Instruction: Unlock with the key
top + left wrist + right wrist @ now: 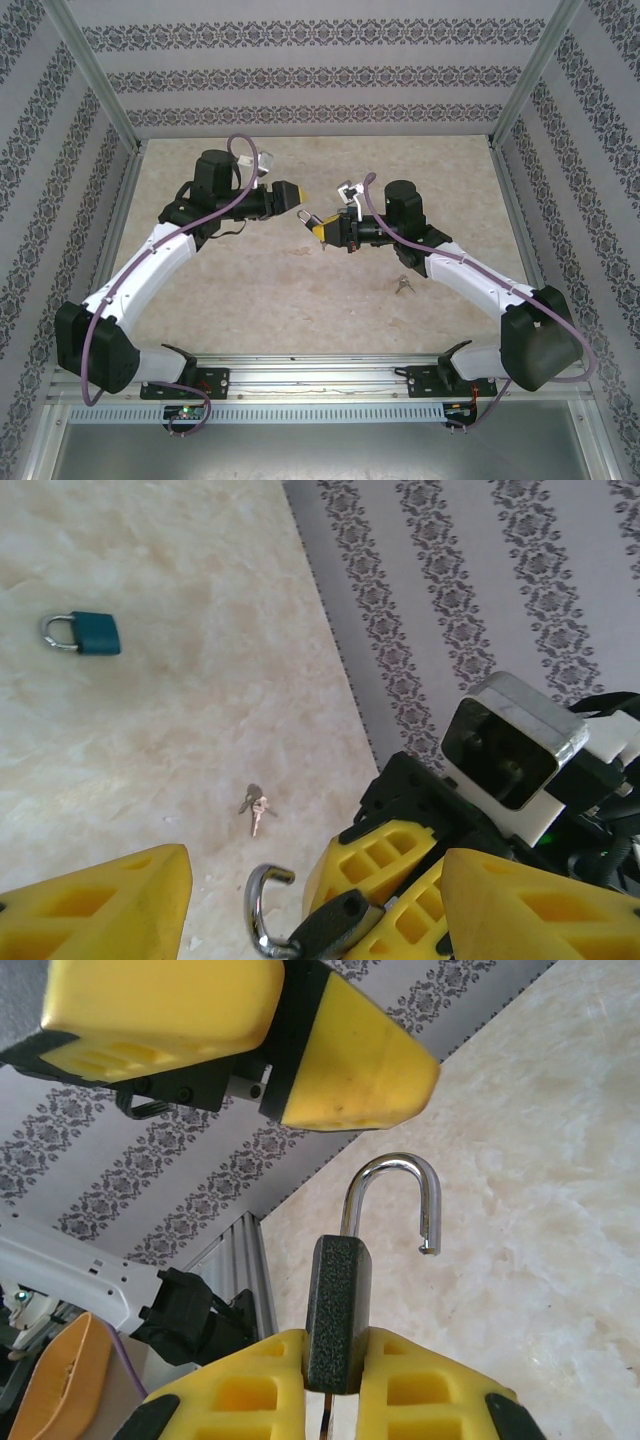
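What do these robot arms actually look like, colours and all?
The left arm and right arm have white shells between chunky black joints, with a purple cable running along each. Their fingers are blocky yellow wedges.

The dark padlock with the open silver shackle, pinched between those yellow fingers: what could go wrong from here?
1. The right gripper clamps the dark padlock only by its lower end, above the marbled table; a small slip could probably drop it.
2. The left gripper hangs open right beside the silver shackle; a careless move might knock the lock askew in the grip.
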Robot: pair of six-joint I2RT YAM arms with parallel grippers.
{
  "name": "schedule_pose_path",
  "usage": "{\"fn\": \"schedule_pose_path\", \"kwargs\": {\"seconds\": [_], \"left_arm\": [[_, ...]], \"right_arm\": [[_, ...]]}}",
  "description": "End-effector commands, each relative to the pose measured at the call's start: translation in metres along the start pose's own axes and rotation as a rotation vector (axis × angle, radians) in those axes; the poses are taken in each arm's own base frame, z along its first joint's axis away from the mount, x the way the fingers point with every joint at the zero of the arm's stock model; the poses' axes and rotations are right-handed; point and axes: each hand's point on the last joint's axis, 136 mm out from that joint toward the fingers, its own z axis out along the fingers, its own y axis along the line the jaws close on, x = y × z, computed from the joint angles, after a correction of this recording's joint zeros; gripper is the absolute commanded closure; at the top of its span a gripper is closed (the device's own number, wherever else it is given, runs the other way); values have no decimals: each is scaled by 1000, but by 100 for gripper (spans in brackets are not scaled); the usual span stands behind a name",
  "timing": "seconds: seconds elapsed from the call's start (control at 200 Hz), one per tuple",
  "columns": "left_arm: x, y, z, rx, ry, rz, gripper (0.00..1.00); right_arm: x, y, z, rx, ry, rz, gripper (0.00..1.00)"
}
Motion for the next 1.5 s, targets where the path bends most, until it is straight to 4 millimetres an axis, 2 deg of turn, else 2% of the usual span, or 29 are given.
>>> {"fn": "schedule_pose_path", "kwargs": {"seconds": [0.0,0.195,0.42,0.625,0.774,0.959,1.279,1.434,1.499], "left_arm": [[-5,-25,7,107,18,50,34],[3,-32,20,154,66,67,35],[1,-33,18,146,47,84,37],[-5,-39,17,162,34,98,37],[-3,-41,19,196,42,82,42],[5,-42,18,202,65,77,50],[25,-24,20,155,111,43,57],[24,-23,15,125,92,59,56],[19,-20,13,99,63,63,52]], "right_arm": [[-13,25,-2,-88,-19,-74,96],[-12,28,2,-114,-3,-64,96],[-12,34,3,-152,16,-59,96],[-2,33,9,-168,42,-38,96],[0,31,10,-165,42,-31,96],[-10,23,6,-137,4,-25,96],[-32,14,-8,-76,-76,-48,96],[-29,8,-10,-62,-79,-34,96],[-24,7,-7,-63,-68,-24,96]]}}
